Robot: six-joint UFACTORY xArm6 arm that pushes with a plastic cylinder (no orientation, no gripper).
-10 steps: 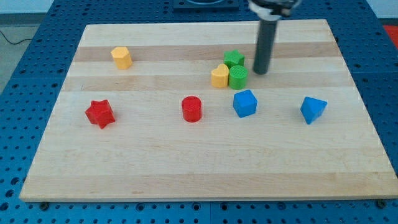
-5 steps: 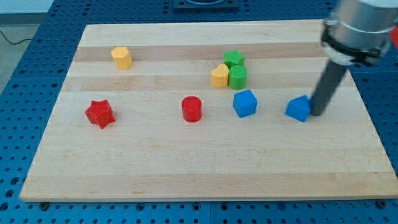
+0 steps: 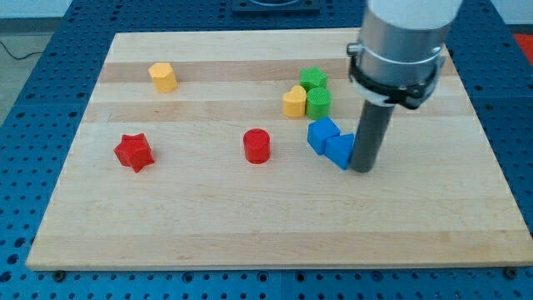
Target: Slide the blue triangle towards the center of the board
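The blue triangle [image 3: 340,151] is pressed by my tip [image 3: 362,170] against the blue cube [image 3: 322,135], right of the desk [image 3: 250,225] centre. No jaws are fitted. The cube risks being shoved along too.

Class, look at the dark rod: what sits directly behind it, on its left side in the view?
The blue triangle sits against my tip, touching the blue cube. The rod covers the triangle's right edge.
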